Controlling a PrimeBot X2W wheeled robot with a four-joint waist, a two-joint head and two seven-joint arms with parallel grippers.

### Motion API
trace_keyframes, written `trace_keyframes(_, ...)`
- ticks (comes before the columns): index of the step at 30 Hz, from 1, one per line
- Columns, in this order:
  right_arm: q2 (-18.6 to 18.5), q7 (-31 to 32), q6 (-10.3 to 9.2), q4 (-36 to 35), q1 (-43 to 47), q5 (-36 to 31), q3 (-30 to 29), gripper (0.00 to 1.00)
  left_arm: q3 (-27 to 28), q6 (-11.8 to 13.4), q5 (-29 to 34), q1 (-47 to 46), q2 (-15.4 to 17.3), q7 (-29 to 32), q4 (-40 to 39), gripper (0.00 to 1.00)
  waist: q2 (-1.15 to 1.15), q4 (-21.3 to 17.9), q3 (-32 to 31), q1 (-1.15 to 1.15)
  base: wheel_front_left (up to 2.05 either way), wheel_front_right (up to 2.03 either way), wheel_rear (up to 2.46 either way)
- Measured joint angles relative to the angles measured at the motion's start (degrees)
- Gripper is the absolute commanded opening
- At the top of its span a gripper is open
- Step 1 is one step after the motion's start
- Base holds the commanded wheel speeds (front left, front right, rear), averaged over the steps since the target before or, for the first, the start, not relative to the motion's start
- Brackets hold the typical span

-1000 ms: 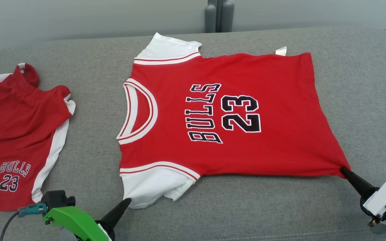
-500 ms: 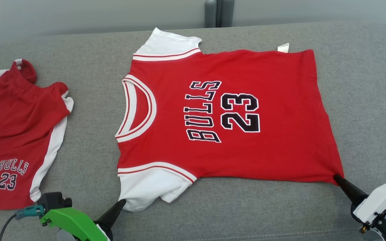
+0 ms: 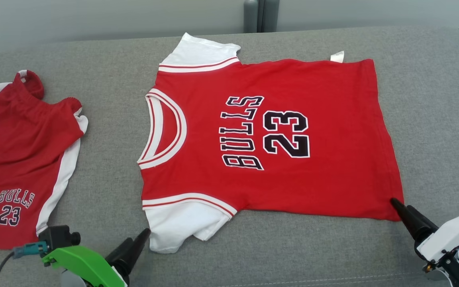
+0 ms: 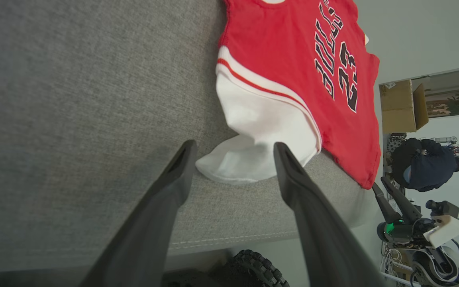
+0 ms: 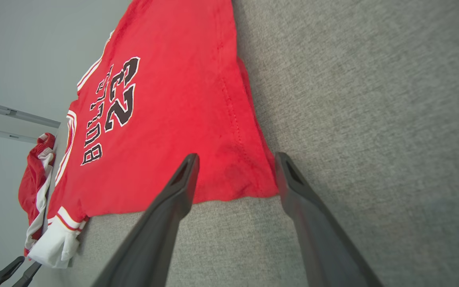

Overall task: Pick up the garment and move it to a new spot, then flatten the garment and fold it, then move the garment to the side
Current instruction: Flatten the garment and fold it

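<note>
The garment [image 3: 277, 135] is a red jersey with white sleeves and "BULLS 23" on it, spread flat on the grey cushioned surface [image 3: 432, 99], neck to the left. My left gripper [image 3: 141, 236] stands open at the near white sleeve; in the left wrist view its fingers [image 4: 234, 145] straddle the sleeve's edge without pinching it. At the near right hem corner my right gripper [image 3: 401, 205] is open too. In the right wrist view its fingers [image 5: 235, 157] flank that corner of the garment [image 5: 165, 99].
Red shorts [image 3: 18, 159] with the same print lie at the surface's left end. A wall and a grey post [image 3: 259, 16] stand behind. Beyond the right end, the left wrist view shows a cardboard box [image 4: 399, 105] and a person [image 4: 424, 163].
Both grippers have opened and let go of the sleeve and the hem corner. The pulled hem corner has relaxed back onto the surface. The head camera shifted slightly early on.
</note>
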Motion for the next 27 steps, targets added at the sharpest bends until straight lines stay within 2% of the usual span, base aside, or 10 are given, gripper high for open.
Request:
trace_keyframes(10, -1.5, -5.4, 0.0, -1.0, -1.0, -1.6, -2.4, 1.0, -0.8, -0.6, 12.1, -2.3, 5.9, -4.6, -4.0, 1.0, 0.0, 0.2, -0.6, 0.0, 0.0, 0.0, 0.0)
trace_keyframes(22, -1.8, -17.8, -0.01, -7.9, -3.3, -8.8, -5.6, 1.0, 0.5, 0.6, 22.8, -5.1, 6.1, -15.6, -10.2, 1.0, 0.0, -0.7, -0.8, 0.0, 0.0, 0.0, 0.0)
trace_keyframes(27, -1.3, -18.4, -1.15, -11.4, -4.9, -12.2, -6.2, 1.0, 1.6, 1.4, 25.9, -5.3, 5.6, -20.1, -11.0, 1.0, 0.0, -1.0, -0.8, 0.0, 0.0, 0.0, 0.0)
